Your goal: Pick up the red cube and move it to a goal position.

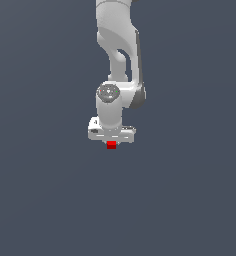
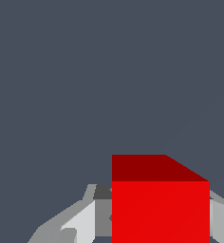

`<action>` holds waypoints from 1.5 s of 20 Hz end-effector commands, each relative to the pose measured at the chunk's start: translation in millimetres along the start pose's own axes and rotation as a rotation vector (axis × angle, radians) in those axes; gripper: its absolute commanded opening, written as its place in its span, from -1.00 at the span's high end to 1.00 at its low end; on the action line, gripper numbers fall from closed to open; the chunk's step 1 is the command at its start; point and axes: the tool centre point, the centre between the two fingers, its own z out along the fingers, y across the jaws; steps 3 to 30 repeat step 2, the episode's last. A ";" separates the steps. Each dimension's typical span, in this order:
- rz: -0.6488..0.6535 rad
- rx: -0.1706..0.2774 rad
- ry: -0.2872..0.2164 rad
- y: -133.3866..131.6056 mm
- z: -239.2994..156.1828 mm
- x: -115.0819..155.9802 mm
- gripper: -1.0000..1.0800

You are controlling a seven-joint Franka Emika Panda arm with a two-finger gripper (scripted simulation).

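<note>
One arm, one gripper (image 1: 111, 142), one red cube (image 1: 111, 145): that is the whole count. The surroundings are a flat, even grey-blue with no edge, seam or shadow line, so I cannot say whether the table is what lies behind the cube or how high the cube sits above anything.

In the exterior view the white arm comes down from the top edge, where its upper part is cut off, and ends in a broad white hand pointing down. The red cube shows as a small square directly under the middle of that hand, touching its lower edge, and much narrower than the hand. The fingers themselves are too small to pick out there.

In the wrist view the red cube (image 2: 160, 209) fills the lower part of the picture, cut off by the frame, with a darker top face and a bright front face. Pale grey fingers (image 2: 83, 220) flank it on both sides, hard against it, so the gripper looks pinched on the cube. The fingertips are hidden behind the cube.
</note>
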 end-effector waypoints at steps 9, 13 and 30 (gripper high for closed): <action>0.000 0.000 0.000 0.0 -2.5 -2.4 1.00; 0.000 0.000 0.000 0.0 -2.5 -2.4 1.00; 0.000 0.000 0.000 0.0 -2.5 -2.4 1.00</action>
